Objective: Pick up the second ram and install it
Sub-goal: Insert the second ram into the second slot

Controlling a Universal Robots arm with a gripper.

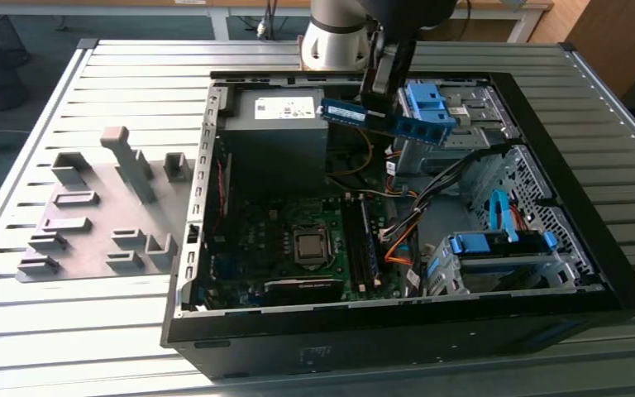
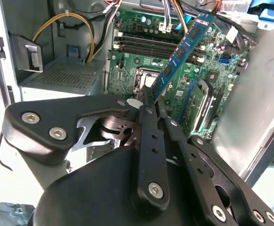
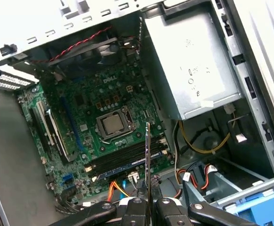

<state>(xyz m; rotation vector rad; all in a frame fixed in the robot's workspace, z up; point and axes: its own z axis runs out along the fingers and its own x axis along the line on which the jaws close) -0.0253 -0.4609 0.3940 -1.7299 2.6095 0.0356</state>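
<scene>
My gripper is shut on the second ram, a long blue stick with a white label. It holds the stick near its middle, in the air above the open computer case, over the case's far side near the power supply. In the second wrist view the ram juts out from the closed fingertips toward the green motherboard. In the first wrist view the ram shows edge-on above the gripper. The long memory slots lie below it, beside the processor socket.
A grey fixture plate with upright blocks lies at the exterior view's left of the case. Inside the case are the power supply, blue drive-bay clips and orange and black cables. The slatted metal table carries everything.
</scene>
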